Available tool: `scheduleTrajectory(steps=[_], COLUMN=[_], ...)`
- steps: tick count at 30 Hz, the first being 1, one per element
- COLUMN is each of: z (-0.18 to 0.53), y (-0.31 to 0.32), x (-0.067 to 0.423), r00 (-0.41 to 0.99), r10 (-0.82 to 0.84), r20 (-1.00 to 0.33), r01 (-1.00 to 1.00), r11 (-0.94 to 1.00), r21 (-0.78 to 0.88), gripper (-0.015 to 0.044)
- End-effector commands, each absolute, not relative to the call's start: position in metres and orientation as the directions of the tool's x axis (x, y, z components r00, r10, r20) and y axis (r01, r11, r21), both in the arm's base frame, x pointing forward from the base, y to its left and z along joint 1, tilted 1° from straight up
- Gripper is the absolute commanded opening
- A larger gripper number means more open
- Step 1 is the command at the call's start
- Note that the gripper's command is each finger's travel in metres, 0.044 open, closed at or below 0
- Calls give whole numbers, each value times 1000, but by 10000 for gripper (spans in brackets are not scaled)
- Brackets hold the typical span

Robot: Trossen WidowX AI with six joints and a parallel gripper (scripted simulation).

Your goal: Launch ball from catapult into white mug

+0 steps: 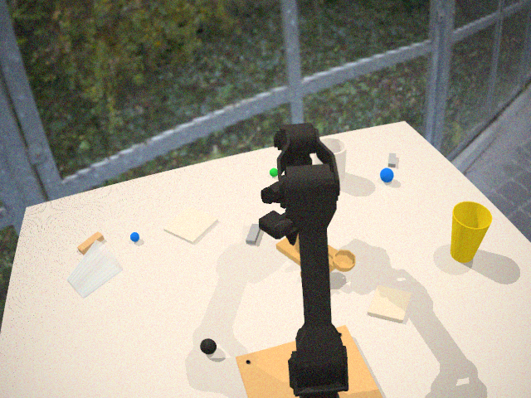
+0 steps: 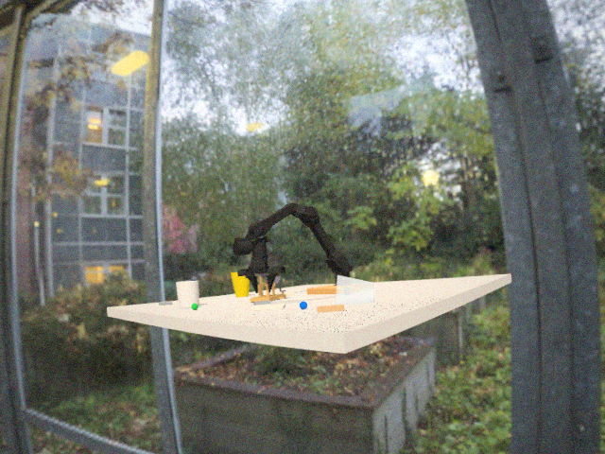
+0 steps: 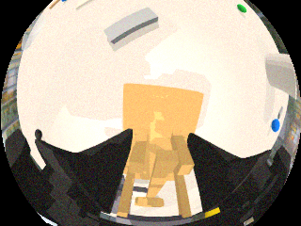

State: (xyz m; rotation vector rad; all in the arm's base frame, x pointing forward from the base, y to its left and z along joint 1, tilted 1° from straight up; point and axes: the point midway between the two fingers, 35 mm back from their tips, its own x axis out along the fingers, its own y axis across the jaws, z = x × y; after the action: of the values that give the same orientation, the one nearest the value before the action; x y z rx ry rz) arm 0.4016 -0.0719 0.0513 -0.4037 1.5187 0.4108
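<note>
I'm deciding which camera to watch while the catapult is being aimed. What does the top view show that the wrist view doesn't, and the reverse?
Only the top view shows the arm itself, its orange base plate and the window frame beyond the table. Only the wrist view shows the catapult uprights close up, standing between the fingers of the pincer. Both show the catapult, the green ball and the grey block.
</note>
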Motion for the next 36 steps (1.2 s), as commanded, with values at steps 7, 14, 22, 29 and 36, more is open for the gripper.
scheduleTrajectory(steps=[7, 14, 22, 29, 36], z=[108, 151, 145, 100, 95], y=[-73, -72, -72, -72, -72], x=[405, 399, 398, 399, 400], r00=[13, 12, 25, 25, 25], r10=[7, 8, 1, 1, 1], r20=[-1000, -1000, -1000, -1000, -1000], r01=[-497, -497, -490, -490, -490], r11=[867, 868, 872, 872, 872], r21=[0, 1, -11, -11, -11], gripper=[440, 440, 440, 440, 440])
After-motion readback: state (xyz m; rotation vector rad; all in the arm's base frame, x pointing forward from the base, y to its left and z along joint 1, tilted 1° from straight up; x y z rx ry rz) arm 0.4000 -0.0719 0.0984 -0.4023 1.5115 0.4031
